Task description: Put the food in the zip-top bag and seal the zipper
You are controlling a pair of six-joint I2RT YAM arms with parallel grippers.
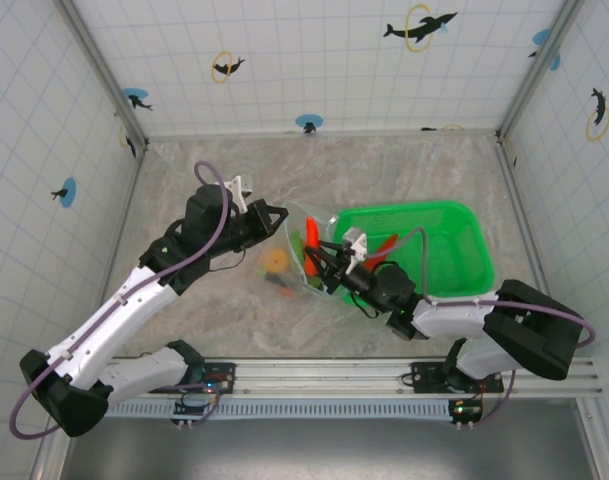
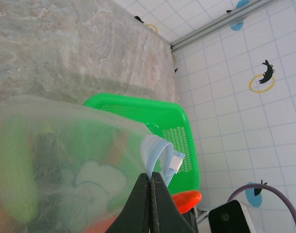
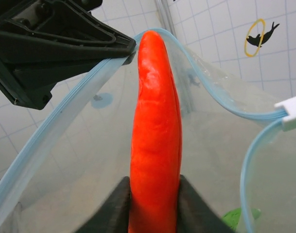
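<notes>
Clear flexible zip-top bag (image 1: 302,262) lies mid-table on marbled stone-look tabletop (image 1: 204,170). Green perforated plastic basket (image 1: 434,240) sits just right of the bag. Left gripper (image 1: 277,219) is at bag's left, clamped on thin light-blue zipper strip (image 3: 50,121) along the mouth. Right gripper (image 1: 317,260) is at bag's right, in front of basket. Long red-orange toy carrot (image 3: 155,131) stands upright between its fingers, in the bag mouth. Round orange toy piece (image 1: 276,262) is at bag's left edge, dark long piece (image 1: 281,290) just nearer; in or out of bag unclear.

The carrot (image 3: 155,121) runs off the bottom edge, and food (image 2: 11,165) blurs inside the zip-top bag (image 2: 65,121).
</notes>
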